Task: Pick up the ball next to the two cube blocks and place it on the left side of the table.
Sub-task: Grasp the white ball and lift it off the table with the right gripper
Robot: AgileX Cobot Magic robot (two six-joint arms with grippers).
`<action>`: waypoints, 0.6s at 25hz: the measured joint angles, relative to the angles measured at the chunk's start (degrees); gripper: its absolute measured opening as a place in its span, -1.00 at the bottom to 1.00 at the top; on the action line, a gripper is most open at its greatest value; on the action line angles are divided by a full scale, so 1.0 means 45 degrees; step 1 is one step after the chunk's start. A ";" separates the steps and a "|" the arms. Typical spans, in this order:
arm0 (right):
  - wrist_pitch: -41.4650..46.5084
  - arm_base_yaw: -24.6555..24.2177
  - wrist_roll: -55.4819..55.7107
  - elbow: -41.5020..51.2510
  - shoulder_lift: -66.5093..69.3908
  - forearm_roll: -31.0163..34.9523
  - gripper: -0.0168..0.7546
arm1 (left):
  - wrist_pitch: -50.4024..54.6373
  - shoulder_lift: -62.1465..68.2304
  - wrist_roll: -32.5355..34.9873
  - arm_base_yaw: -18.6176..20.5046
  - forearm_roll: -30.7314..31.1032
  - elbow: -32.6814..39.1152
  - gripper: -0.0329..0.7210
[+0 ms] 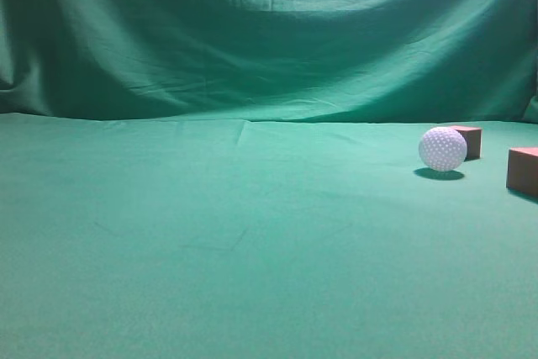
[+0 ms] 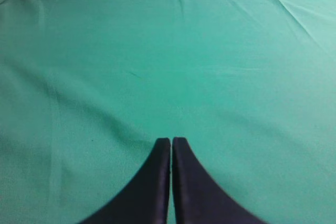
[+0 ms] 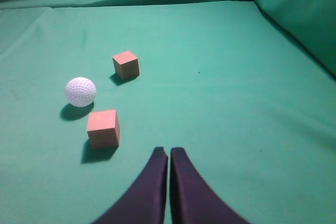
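The white dimpled ball rests on the green table at the far right. One reddish-brown cube sits just behind it and another is at the right edge of the exterior view. In the right wrist view the ball lies to the left of the far cube and the near cube. My right gripper is shut and empty, to the right of the near cube and closer to the camera. My left gripper is shut and empty over bare cloth. Neither gripper shows in the exterior view.
The green backdrop hangs along the far side of the table. In the right wrist view the cloth rises in a fold at the upper right. Creases run across the cloth in the left wrist view.
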 joint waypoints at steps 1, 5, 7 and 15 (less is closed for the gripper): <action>0.0000 0.0000 0.0000 0.0000 0.0000 0.0000 -0.96 | 0.0000 0.0000 0.0000 0.0000 0.0000 0.0000 -0.91; 0.0000 0.0000 0.0000 0.0000 0.0000 0.0000 -0.96 | 0.0000 0.0000 0.0000 0.0000 0.0000 0.0000 -0.91; 0.0000 0.0000 0.0000 0.0000 0.0000 0.0000 -0.96 | 0.0000 0.0000 0.0000 0.0000 0.0000 0.0000 -0.91; 0.0000 0.0000 0.0000 0.0000 0.0000 0.0000 -0.96 | 0.0000 0.0000 0.0000 0.0000 0.0000 0.0000 -0.91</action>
